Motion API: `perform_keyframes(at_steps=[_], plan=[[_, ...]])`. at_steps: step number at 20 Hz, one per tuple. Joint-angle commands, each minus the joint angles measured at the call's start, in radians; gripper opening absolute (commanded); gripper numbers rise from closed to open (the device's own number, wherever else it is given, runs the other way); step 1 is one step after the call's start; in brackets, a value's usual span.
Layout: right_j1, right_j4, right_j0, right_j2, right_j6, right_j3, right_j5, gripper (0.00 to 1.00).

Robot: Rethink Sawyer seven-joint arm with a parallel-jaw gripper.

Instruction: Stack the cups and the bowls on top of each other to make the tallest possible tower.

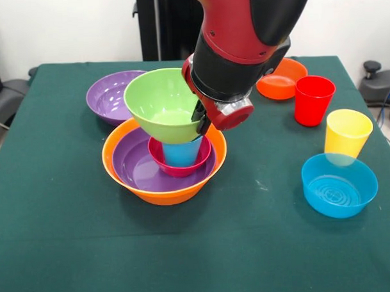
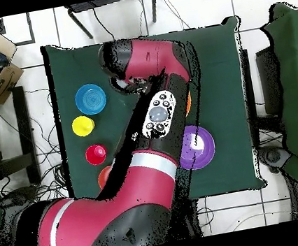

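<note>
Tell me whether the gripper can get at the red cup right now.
Probably not yet: the gripper is shut on the green bowl, held over the tower. Otherwise the way looks free, as the red cup stands upright and open-topped, apart from the yellow cup and small orange bowl.

Count, front view. Cups: 3. Blue cup (image 1: 182, 151) centre of frame, red cup (image 1: 313, 100) upper right, yellow cup (image 1: 346, 133) right of centre.

Bowls: 7. Large orange bowl (image 1: 163, 187) centre, with a purple bowl (image 1: 137, 168) and a small pink-red bowl (image 1: 176, 168) inside it; lime green bowl (image 1: 163, 105) above these; second purple bowl (image 1: 110, 96) upper left; small orange bowl (image 1: 281, 79) upper right; small blue bowl (image 1: 339, 184) lower right.

Robot arms: 1 (image 1: 245, 35), top centre.

Table (image 1: 70, 253): 1, green cloth.

Overhead view shows fewer: arm covers the rest.
</note>
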Motion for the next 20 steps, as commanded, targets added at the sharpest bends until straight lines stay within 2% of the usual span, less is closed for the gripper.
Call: perform_keyframes(at_steps=[1, 20], plan=[[0.001, -0.025, 0.016, 0.130, 0.014, 0.082, 0.001, 0.00], [0.034, -0.004, 0.020, 0.147, 0.050, 0.044, -0.011, 0.00]])
